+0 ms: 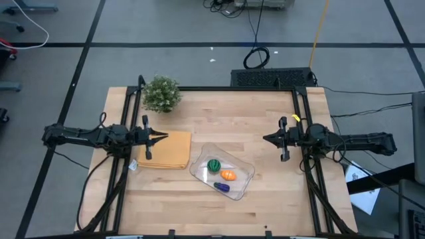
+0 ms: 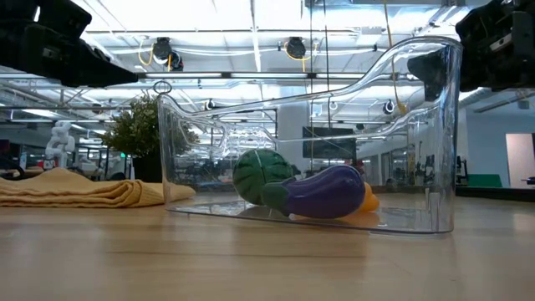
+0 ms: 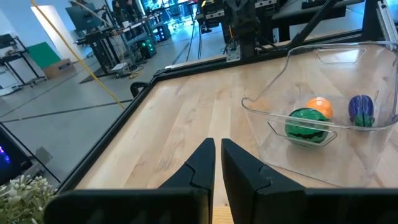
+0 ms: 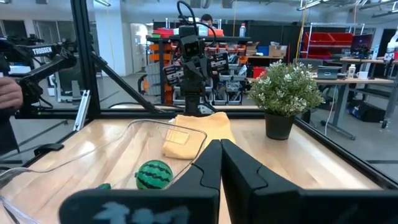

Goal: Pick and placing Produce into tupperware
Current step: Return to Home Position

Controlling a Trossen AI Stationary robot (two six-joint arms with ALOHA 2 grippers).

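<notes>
The clear tupperware [image 1: 223, 172] sits on the wooden table near its middle. Inside it lie the produce: a green striped ball [image 1: 214, 165], an orange oval [image 1: 228, 175] and a blue-purple piece [image 1: 222, 187]. The left wrist view shows all three through the clear wall [image 3: 311, 134]. My left gripper [image 1: 164, 136] hovers shut at the table's left, above the tan pad's edge, holding nothing. Shut and holding nothing as well, my right gripper [image 1: 265, 139] hovers at the table's right. Both point toward the table's middle, well above the container.
A folded tan pad [image 1: 165, 150] lies left of the tupperware. A small potted plant [image 1: 161, 94] stands at the far left corner. A black frame [image 1: 226, 88] runs along the table's far edge and sides. Bare wood lies near the front edge.
</notes>
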